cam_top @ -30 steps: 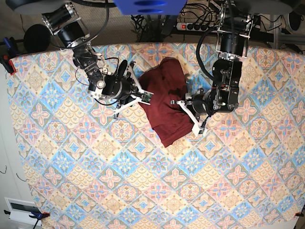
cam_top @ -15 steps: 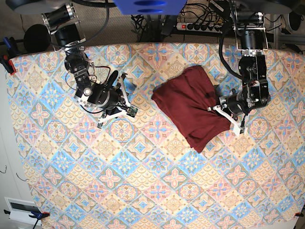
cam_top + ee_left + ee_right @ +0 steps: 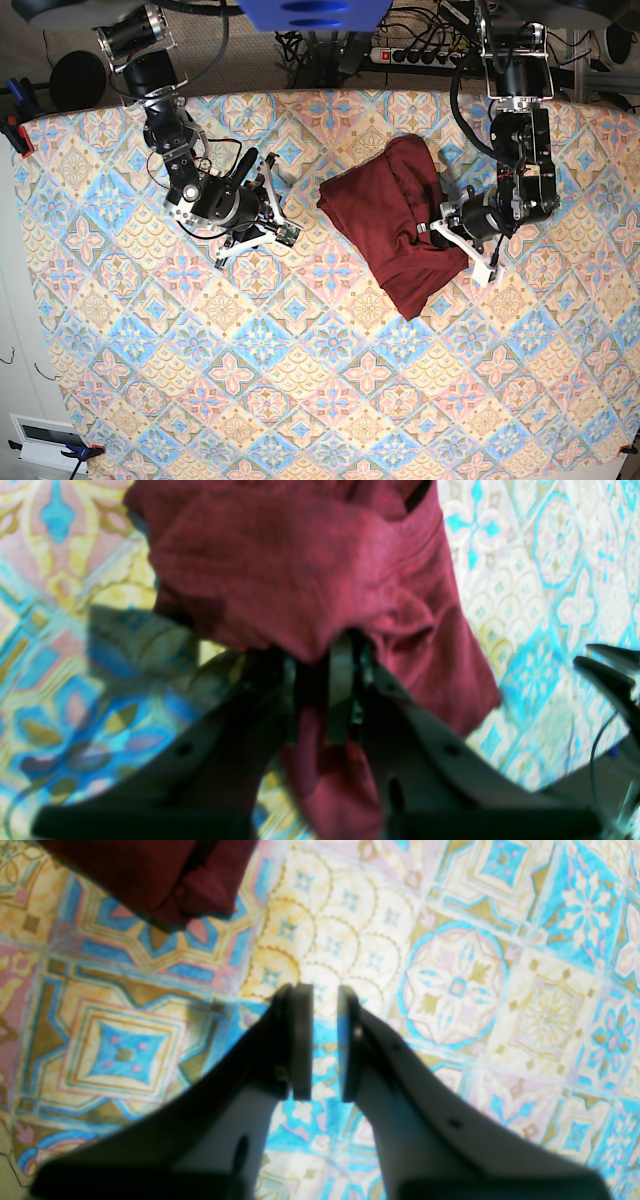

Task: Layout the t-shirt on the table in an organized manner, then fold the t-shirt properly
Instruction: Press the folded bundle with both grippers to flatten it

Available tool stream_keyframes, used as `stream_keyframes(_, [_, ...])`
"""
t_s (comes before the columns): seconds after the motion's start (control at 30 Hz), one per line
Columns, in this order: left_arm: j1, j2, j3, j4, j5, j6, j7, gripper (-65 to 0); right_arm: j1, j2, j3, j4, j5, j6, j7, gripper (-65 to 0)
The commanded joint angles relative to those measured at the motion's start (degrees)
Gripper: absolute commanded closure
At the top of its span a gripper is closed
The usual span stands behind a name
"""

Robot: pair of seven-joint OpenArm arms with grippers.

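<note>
On the base view's left, the right gripper point(image 3: 272, 205) hangs over the pastel diamond-patterned cloth table point(image 3: 300, 400), its jaws a narrow gap apart and grasping nothing; the bunched dark red knit t-shirt point(image 3: 395, 225) lies right of centre near the far edge; at its right edge, the left gripper point(image 3: 455, 240) pinches a fold of fabric.

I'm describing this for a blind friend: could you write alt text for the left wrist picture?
A crumpled dark red knit t-shirt fills the view, a fold of it pinched between the black fingers of the left tool. Beneath lies a table covered in pastel blue, pink and yellow tile-patterned cloth.
</note>
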Motion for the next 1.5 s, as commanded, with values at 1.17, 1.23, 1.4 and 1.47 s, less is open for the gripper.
stream_keyframes(1.17, [-4.7, 7.2, -18.5, -9.2, 12.1, 0.1, 0.1, 0.0, 1.2, -7.8, 0.3, -6.0, 0.1, -0.2, 0.8, -1.3])
stream_keyframes(1.23, [-6.7, 8.9, -16.7, -12.1, 14.1, 0.1, -1.6, 0.0, 1.2, -7.9, 0.3, -6.2, 0.1, -0.2, 0.8, -1.2])
stream_keyframes(1.4, [-10.2, 11.6, -11.0, -19.0, 18.0, 0.1, -7.5, 0.0, 0.8, -7.9, 0.3, -5.6, 0.1, -0.2, 0.6, -1.1])
stream_keyframes(1.47, [-11.5, 12.0, -9.3, -22.7, 18.7, 0.1, -9.8, 0.0, 0.8, -7.8, 0.3, -5.2, 0.2, -0.2, 0.5, -1.1])
